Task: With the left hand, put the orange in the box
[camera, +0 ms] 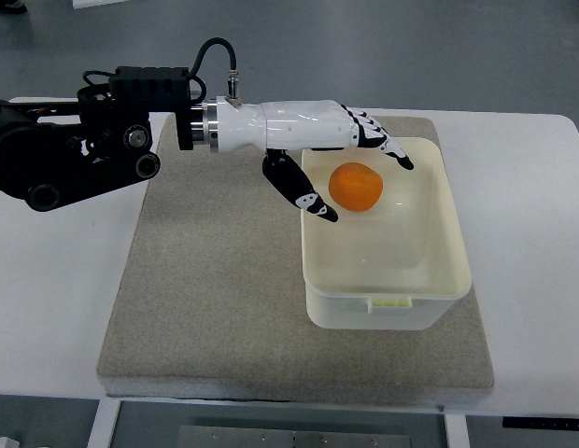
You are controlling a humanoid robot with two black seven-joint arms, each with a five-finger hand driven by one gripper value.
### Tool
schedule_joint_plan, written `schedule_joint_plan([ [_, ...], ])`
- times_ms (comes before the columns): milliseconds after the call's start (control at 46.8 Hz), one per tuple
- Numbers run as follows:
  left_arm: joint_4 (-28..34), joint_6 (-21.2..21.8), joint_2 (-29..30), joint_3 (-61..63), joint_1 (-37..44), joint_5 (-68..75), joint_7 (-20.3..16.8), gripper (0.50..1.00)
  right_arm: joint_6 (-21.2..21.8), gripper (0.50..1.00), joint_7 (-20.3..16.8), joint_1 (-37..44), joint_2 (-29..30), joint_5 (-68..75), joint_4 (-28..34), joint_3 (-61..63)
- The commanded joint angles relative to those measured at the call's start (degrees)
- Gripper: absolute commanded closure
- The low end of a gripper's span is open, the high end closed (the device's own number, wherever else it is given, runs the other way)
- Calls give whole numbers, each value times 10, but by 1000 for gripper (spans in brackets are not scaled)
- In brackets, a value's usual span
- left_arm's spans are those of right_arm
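An orange (355, 186) lies inside the cream plastic box (448, 280), near its far left corner. My left hand (360, 173), white with black finger joints, reaches in from the left and hovers over the box's far left rim. Its fingers (388, 145) are spread past the far side of the orange and the thumb (299, 187) points down at the near left, neither touching the fruit. The hand is open and holds nothing. The right arm does not show.
The box stands on a grey felt mat (205, 280) that covers the middle of a white table (56, 308). The black forearm and cable (84, 149) stretch over the table's left side. Grey floor lies beyond the far edge.
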Motion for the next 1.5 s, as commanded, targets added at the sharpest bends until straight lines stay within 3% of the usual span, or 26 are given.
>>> schedule_joint_plan([
  [0,0,1,0,-2,0,-1,0,619,0,568,0,0,0,0,0,0],
  [171,22,1,3,-58,11,-10,0,619,0,568,0,0,0,0,0,0],
  [470,208,3,2,-80,27,-74,0,619,0,568,0,0,0,0,0,0],
  [663,297,40,2,-79,45,-157,0,619,0,568,0,1,0,0,0,0],
  [748,307,41,1,-79,60,-183,0,604,0,568,0,0,0,0,0,0],
  [791,307,42,1,-79,72,-197,0,538,0,568,0,0,0,0,0,0],
  [812,307,42,1,-79,76,-204,0,529,0,568,0,1,0,0,0,0],
  [1026,334,74,-2,-79,96,-279,0,525,0,568,0,1,0,0,0,0],
  [1112,366,86,-34,-79,109,-335,0,523,0,568,0,0,0,0,0,0],
  [1368,494,66,-98,-79,132,-543,5,512,0,568,0,0,0,0,0,0],
  [1475,509,26,-101,-82,132,-639,37,512,0,568,0,0,0,0,0,0],
])
